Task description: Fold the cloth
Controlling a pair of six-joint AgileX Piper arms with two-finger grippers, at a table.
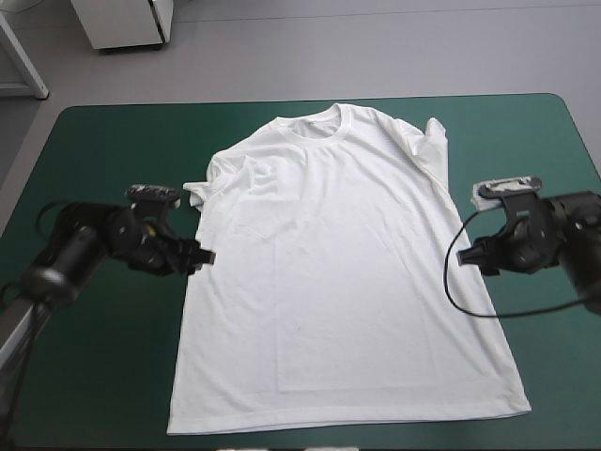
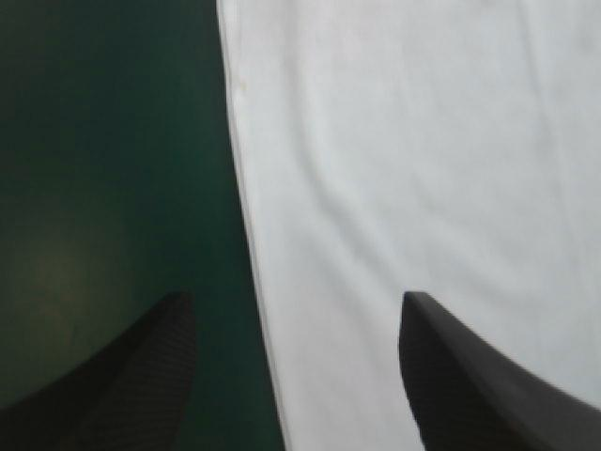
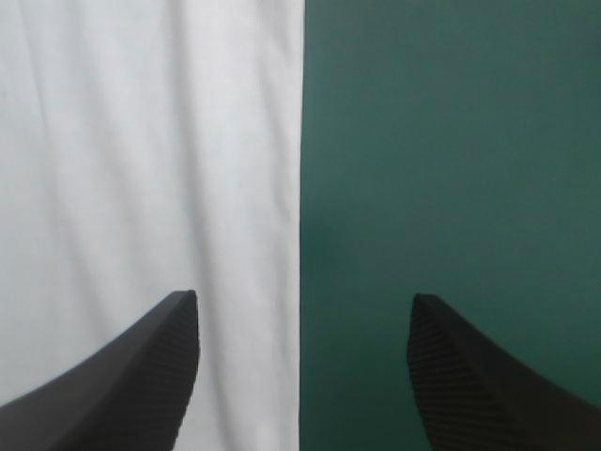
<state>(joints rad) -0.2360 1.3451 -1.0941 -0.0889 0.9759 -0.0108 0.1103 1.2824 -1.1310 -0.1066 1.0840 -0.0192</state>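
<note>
The white T-shirt [image 1: 333, 272] lies spread flat on the teal-green cover, collar toward the far edge, both sleeves folded in. My left gripper [image 1: 205, 256] is at the shirt's left side edge, below the sleeve. In the left wrist view this gripper [image 2: 296, 310] is open, one finger over the T-shirt [image 2: 423, 169], the other over bare cover, the side edge running between them. My right gripper [image 1: 462, 256] is at the shirt's right side edge. In the right wrist view it [image 3: 302, 310] is open too, straddling the edge of the T-shirt [image 3: 141, 160].
Bare teal-green cover [image 1: 103, 376] lies to the left and right of the shirt and along the far edge. A white cabinet [image 1: 122, 21] stands on the floor beyond the table's far left corner.
</note>
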